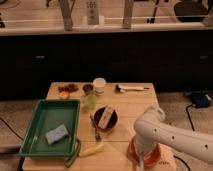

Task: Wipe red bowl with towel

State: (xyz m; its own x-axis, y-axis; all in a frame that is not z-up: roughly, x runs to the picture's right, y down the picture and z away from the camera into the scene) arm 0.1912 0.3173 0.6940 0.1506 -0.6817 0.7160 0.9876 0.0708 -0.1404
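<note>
The red bowl [131,149] sits at the table's front right corner. Only its orange-red rim shows, to the left and right of my white arm. The arm reaches in from the right and bends down over the bowl. My gripper [142,159] points down at the bowl's front edge near the frame's bottom edge. The towel is hidden under the arm and gripper.
A green tray [35,131] at the front left holds a blue-grey sponge [56,134]. A black bowl [106,119] with a beige item stands mid-table, just left of the arm. A banana [93,149], a green cup [90,100], a white cup [99,84] and a white brush [131,88] lie around.
</note>
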